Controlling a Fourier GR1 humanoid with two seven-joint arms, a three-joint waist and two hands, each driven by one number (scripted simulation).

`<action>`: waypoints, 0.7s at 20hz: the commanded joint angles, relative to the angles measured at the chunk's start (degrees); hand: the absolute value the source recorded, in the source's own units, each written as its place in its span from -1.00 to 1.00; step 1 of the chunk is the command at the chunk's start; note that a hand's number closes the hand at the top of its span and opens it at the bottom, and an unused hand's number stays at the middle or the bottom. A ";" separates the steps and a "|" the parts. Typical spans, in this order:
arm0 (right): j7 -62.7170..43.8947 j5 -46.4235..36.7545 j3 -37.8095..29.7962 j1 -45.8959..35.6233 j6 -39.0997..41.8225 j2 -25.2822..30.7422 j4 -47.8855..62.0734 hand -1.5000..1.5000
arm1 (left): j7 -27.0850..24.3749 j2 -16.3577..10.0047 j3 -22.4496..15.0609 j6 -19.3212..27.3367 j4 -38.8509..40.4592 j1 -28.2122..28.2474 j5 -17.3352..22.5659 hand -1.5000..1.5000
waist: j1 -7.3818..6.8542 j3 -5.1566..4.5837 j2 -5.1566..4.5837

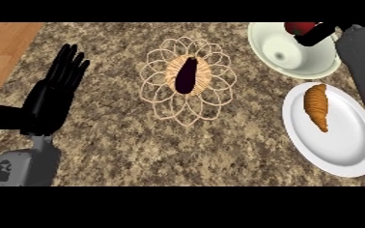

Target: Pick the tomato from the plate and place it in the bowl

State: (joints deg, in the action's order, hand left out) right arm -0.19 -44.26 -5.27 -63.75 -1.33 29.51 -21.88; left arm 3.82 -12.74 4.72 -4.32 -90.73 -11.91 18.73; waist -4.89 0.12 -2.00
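A red tomato [299, 27] shows at the top right, over the far rim of the pale bowl [274, 66]. My right hand [318, 33] is curled round the tomato, and its grey forearm runs down the right edge. Below the bowl lies the white plate [335, 147] with an orange croissant [316, 107] on it. My left hand [55, 89] rests open at the left, fingers straight and pointing up.
A wire flower-shaped trivet [160, 101] lies at the counter's middle with a dark eggplant [187, 75] on its woven centre. A strip of wooden surface [14, 41] shows at the top left corner beyond the granite counter.
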 commanded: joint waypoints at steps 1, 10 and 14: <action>-1.77 1.11 -2.26 -1.43 0.48 -1.35 7.26 1.00 | 0.81 -0.39 0.50 -0.44 1.87 -2.43 0.69 0.00 | -0.88 0.06 -0.84; 13.94 9.20 -10.01 -0.72 2.32 -1.56 9.24 -1.00 | 0.72 0.87 -1.10 -0.19 -0.64 -0.59 -0.03 0.00 | -1.18 0.27 -0.57; 16.21 18.99 -20.03 -2.30 1.80 -0.42 8.72 -1.00 | -0.13 -0.32 0.87 -0.31 1.22 -1.03 0.16 0.00 | -0.12 0.29 -0.57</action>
State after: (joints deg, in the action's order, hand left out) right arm 13.08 -32.07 -18.29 -65.39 1.54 28.86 -13.13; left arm 3.87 -12.65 4.79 -4.58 -90.37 -12.61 18.69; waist -5.53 0.36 -2.50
